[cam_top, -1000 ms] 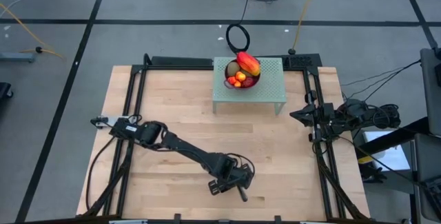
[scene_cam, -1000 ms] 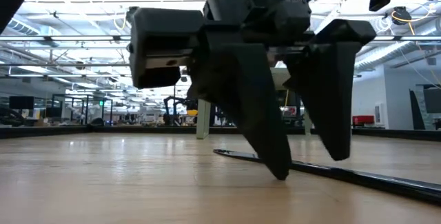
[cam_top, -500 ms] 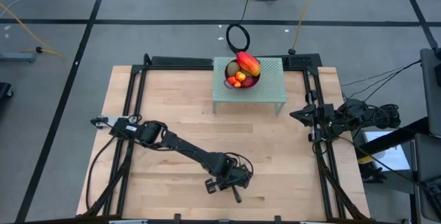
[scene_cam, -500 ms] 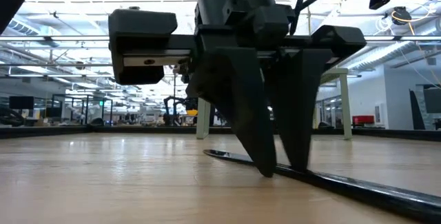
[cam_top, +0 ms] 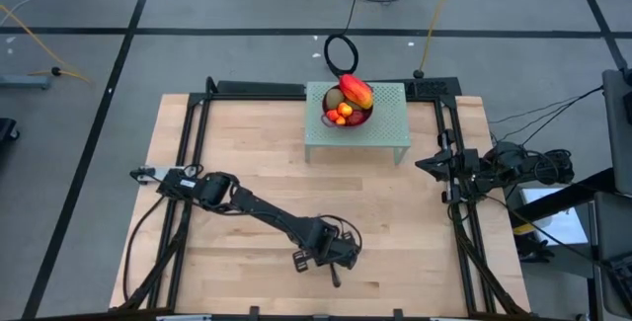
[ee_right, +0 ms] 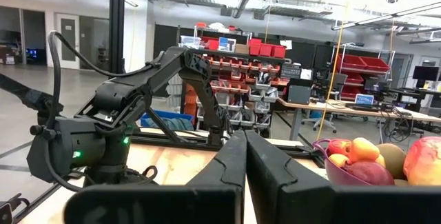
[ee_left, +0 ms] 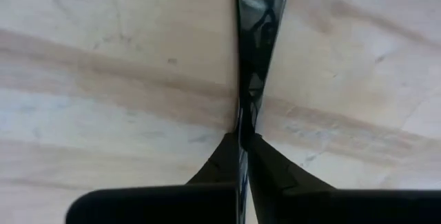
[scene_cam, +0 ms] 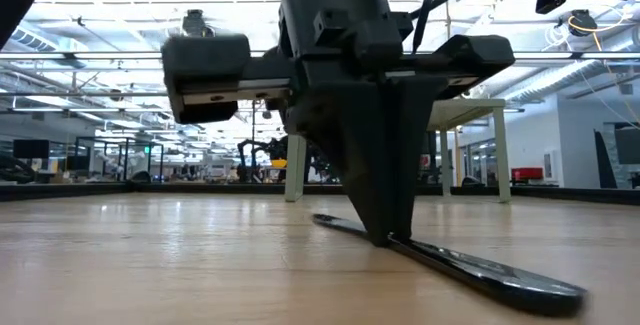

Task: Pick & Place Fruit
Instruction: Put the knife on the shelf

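The fruit point(cam_top: 348, 104) lies heaped in a purple bowl point(cam_top: 360, 119) on a pale green perforated stand point(cam_top: 390, 128) at the table's far middle; the red-yellow mango point(cam_top: 356, 91) tops the heap. The right wrist view also shows the fruit point(ee_right: 375, 158). A long dark knife point(scene_cam: 470, 270) lies on the wood near the table's front edge, and my left gripper point(cam_top: 333, 264) is shut on it. My right gripper point(cam_top: 420, 163) rests shut at the table's right side, touching nothing. My left gripper pinches the knife between its two fingertips point(scene_cam: 385, 230), on a thin stretch point(ee_left: 242, 124) of it, between the shiny blade point(ee_left: 260, 31) and the thicker dark end point(scene_cam: 520, 285). The fingers point down, from above. The knife lies on the table.
Black frame rails point(cam_top: 188, 163) run along the table's left and right sides. Bare wood point(cam_top: 257, 153) lies between the stand and the knife. Cables point(cam_top: 341, 54) lie on the floor behind the table.
My left gripper has shut on the knife, its two fingers coming together from a wide gap, and has shifted slightly toward the table's left edge. The knife has swung a little on the table as the fingers closed; its thick end now points more toward the near edge.
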You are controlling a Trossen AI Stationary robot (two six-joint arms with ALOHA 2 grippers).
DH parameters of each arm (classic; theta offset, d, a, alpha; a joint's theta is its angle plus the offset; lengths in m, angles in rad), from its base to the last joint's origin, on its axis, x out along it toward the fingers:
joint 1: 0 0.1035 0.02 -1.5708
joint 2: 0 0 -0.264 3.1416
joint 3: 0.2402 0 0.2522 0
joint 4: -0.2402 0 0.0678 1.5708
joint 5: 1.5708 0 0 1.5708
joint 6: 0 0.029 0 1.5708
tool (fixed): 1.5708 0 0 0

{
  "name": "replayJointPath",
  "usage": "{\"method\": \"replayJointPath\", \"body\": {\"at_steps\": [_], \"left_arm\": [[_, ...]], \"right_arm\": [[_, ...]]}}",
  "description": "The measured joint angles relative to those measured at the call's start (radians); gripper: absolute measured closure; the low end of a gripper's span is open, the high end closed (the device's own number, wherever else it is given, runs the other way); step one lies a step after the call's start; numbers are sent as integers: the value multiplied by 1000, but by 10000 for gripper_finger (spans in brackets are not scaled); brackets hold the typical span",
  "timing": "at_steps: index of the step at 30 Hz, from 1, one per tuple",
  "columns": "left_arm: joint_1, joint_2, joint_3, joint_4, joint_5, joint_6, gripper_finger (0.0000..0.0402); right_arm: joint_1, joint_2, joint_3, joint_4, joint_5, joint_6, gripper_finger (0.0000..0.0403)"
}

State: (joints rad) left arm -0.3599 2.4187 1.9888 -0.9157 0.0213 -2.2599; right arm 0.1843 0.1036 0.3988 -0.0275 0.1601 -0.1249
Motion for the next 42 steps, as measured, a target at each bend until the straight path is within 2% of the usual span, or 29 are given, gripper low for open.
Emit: {"method": "replayJointPath", "body": {"at_steps": [3, 25, 31, 42], "left_arm": [[0, 0, 0, -1, -29, 0, 396], [-14, -4, -2, 3, -65, -6, 394], [-23, -24, -5, -36, -130, -20, 394], [-23, -28, -5, -25, -158, -19, 397]], "right_arm": [[0, 0, 0, 0, 0, 0, 403], [0, 0, 0, 0, 0, 8, 403], [0, 0, 0, -1, 0, 7, 403], [0, 0, 0, 0, 0, 5, 403]]}}
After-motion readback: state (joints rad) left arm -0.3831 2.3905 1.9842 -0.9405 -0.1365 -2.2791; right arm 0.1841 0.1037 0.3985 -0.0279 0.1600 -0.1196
